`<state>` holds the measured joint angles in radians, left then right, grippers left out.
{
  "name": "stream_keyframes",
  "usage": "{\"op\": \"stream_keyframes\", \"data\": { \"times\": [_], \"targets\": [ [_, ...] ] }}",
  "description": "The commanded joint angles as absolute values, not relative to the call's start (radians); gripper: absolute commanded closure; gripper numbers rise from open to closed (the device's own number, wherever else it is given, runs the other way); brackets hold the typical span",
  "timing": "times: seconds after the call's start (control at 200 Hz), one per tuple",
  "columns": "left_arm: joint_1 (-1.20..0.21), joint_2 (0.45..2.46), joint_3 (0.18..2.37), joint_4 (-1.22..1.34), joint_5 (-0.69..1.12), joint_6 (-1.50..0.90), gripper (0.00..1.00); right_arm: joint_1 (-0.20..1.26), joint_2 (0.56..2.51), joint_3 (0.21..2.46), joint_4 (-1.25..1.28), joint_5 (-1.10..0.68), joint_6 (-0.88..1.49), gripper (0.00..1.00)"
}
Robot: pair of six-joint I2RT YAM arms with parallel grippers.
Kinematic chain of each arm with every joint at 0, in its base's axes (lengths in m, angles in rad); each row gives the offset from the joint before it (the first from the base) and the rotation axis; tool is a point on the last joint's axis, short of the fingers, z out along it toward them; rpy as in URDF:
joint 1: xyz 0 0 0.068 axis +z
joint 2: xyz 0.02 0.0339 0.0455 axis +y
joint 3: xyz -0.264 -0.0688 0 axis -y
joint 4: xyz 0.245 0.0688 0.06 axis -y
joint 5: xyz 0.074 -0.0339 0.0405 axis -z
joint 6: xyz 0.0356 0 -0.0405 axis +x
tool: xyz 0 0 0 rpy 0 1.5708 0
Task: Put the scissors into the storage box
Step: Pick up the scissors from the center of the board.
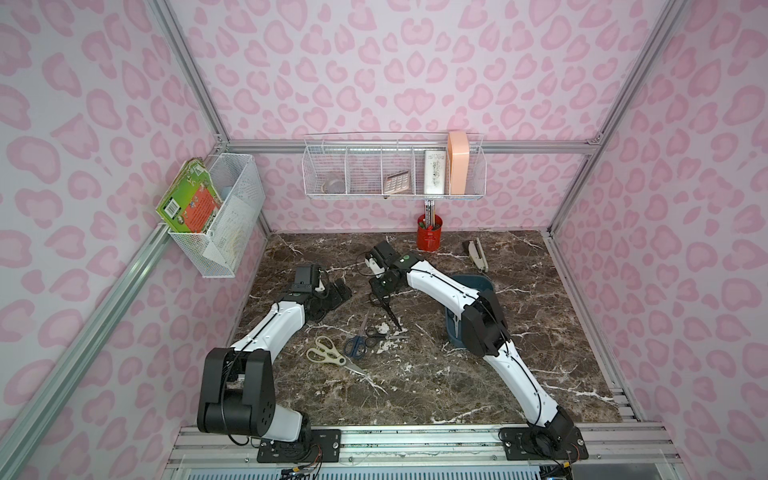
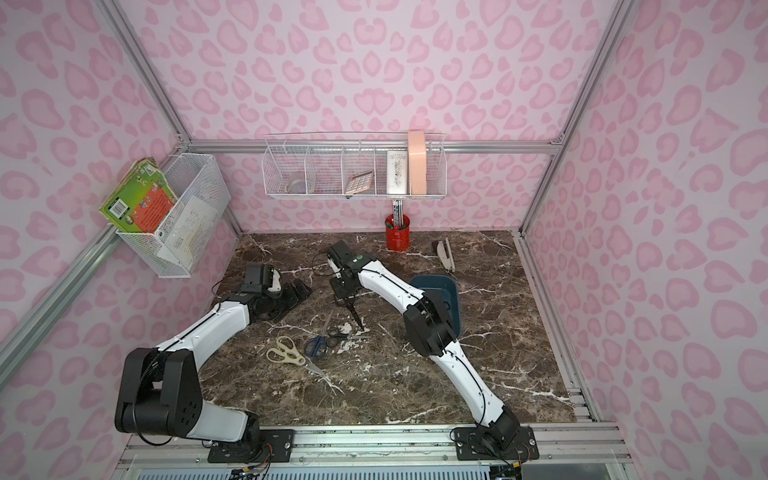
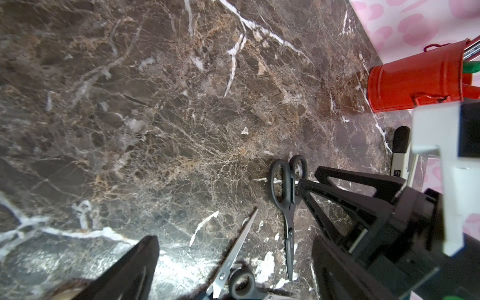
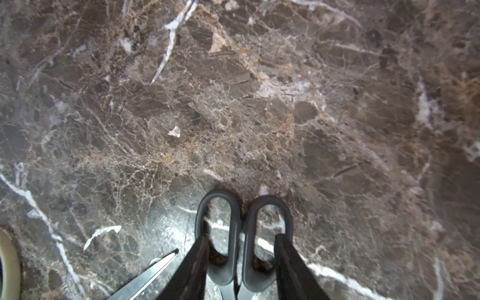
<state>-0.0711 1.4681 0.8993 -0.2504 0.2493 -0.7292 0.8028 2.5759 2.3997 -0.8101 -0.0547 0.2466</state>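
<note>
A black-handled pair of scissors point(image 1: 388, 311) point(image 2: 353, 313) lies on the marble mid-table. My right gripper point(image 1: 379, 296) point(image 4: 241, 236) hangs over its handle loops point(image 4: 244, 233), open, one finger over each outer rim. The same pair shows in the left wrist view point(image 3: 281, 187). Nearer the front lie cream-handled shears point(image 1: 322, 353), a navy-handled pair point(image 1: 355, 345) and a small black-handled pair point(image 1: 374, 334). The teal storage box point(image 1: 486, 286) point(image 2: 440, 286) stands to the right, mostly hidden by my right arm. My left gripper point(image 1: 338, 295) point(image 3: 233, 239) rests open and empty at the left.
A red pen cup point(image 1: 429, 237) point(image 3: 415, 80) and a white-grey stapler point(image 1: 476, 253) stand at the back of the table. White wire baskets point(image 1: 395, 174) point(image 1: 224, 216) hang on the back and left walls. Aluminium frame rails border the table.
</note>
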Motion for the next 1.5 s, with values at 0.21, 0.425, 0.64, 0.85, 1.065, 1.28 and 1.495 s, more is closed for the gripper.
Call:
{"op": "stream_keyframes", "data": {
  "times": [0.21, 0.425, 0.64, 0.85, 1.065, 1.28, 1.495],
  "targets": [
    [-0.071, 1.466, 0.888, -0.229, 0.272, -0.740, 0.03, 0.818, 2.583, 2.376, -0.817, -0.024, 0.248, 0.61],
    [-0.070, 1.474, 0.888, -0.230, 0.274, -0.738, 0.03, 0.829, 2.605, 2.376, -0.808, -0.023, 0.246, 0.62],
    [-0.069, 1.478, 0.888, -0.231, 0.272, -0.738, 0.03, 0.830, 2.618, 2.378, -0.831, 0.018, 0.241, 0.67],
    [-0.069, 1.482, 0.888, -0.231, 0.272, -0.737, 0.03, 0.829, 2.609, 2.353, -0.878, 0.083, 0.212, 0.76],
    [-0.069, 1.479, 0.888, -0.233, 0.266, -0.734, 0.03, 0.789, 2.495, 2.163, -0.875, 0.070, 0.198, 0.76],
    [-0.069, 1.482, 0.888, -0.232, 0.261, -0.733, 0.03, 0.758, 2.424, 2.067, -0.937, 0.019, 0.199, 0.75],
    [-0.068, 1.479, 0.887, -0.235, 0.253, -0.730, 0.03, 0.759, 2.424, 2.028, -0.959, 0.023, 0.205, 0.71]
  ]
}}
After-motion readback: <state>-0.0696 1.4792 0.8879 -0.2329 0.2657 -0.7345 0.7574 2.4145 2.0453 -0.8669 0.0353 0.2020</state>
